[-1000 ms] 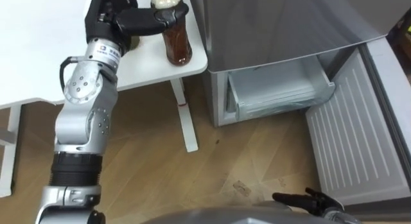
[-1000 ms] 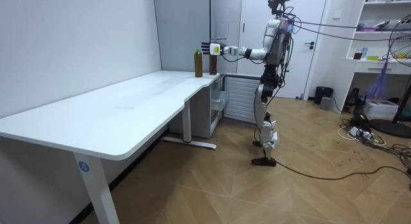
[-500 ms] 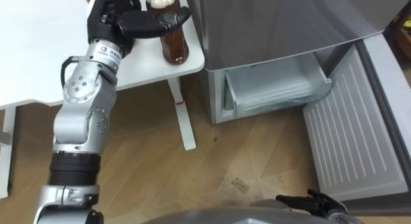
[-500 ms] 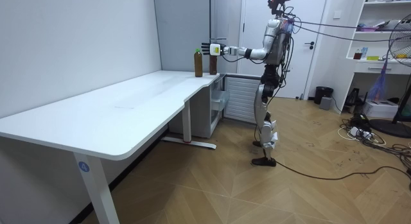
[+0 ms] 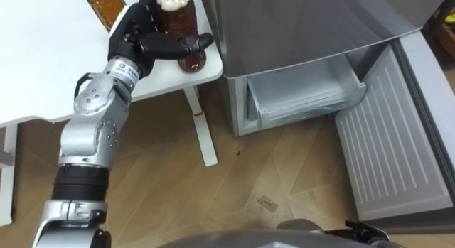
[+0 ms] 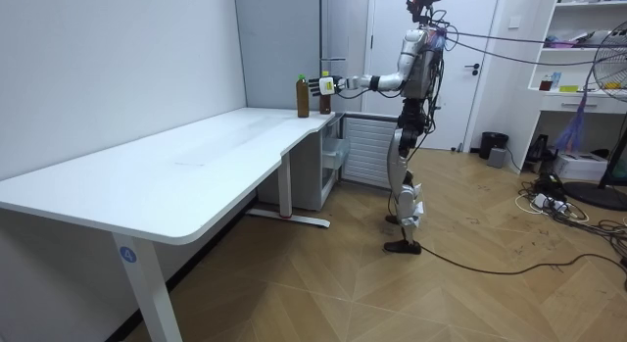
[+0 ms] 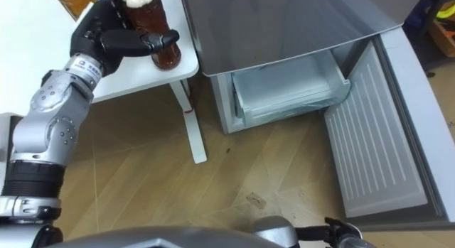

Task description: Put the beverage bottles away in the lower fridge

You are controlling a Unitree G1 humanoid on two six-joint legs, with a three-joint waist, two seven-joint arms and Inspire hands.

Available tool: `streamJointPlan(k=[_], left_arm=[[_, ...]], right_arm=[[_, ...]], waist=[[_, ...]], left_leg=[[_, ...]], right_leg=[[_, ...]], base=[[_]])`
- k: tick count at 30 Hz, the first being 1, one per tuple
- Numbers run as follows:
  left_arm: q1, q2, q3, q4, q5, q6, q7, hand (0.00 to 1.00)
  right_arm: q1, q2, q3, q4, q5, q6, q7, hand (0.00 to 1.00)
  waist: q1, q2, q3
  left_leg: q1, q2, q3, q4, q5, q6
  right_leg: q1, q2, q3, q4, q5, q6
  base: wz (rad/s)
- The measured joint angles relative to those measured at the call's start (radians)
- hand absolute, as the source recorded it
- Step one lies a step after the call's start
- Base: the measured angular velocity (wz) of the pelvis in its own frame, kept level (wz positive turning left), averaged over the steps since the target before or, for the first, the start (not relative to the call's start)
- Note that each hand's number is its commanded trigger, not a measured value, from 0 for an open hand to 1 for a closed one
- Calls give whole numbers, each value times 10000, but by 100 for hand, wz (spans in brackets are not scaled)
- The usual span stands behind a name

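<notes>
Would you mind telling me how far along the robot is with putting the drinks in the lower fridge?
Done: the lower fridge door hangs open, its drawer showing. In hand: nothing yet; the left robot hand is open at one bottle, standing on the table corner. Left: lift it into the fridge, then fetch the second bottle beside it.

A white desk (image 6: 196,171) stands on herringbone wood floor (image 6: 392,303).
</notes>
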Motion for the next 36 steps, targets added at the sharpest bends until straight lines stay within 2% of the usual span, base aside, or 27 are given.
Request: streamJointPlan(k=[9,14,20,25,31,36], left_arm=[[-1,109,0,90,4,138,-13,100],[-1,171,-246,129,21,295,-164,100],[-1,298,-489,474,218,642,-313,100],[-2,344,-471,494,216,732,-303,100],[-298,356,-445,-22,225,782,-103,100],[-322,407,-448,-1147,217,783,-16,100]], right_arm=[[14,5,109,203,-1390,528,-166,0],[29,9,112,203,-1893,626,-155,0],[24,13,120,167,-2353,806,-46,0],[34,68,211,146,-2375,954,122,0],[22,142,209,183,-2352,1057,152,0],[92,142,209,280,-2154,1073,130,0]], waist=[[-96,2,17],[-108,-1,94],[-90,-16,102],[-78,-48,82],[-72,-88,69],[70,-59,51]], left_leg=[[0,-1,2,0,0,0],[-12,-1,2,-1,0,0],[-27,-1,22,0,0,0],[-153,-1,23,11,0,0],[-173,3,18,35,0,0],[-159,4,-13,69,0,0]], right_leg=[[3,-6,-11,3,-1,2],[-17,-5,-12,-3,-6,7],[-52,-4,21,-12,-8,9],[-214,-4,33,29,-5,5],[-207,-6,-5,20,-4,4],[-170,-6,-21,27,-4,3]], base=[[0],[0],[-1],[0],[1],[0]])
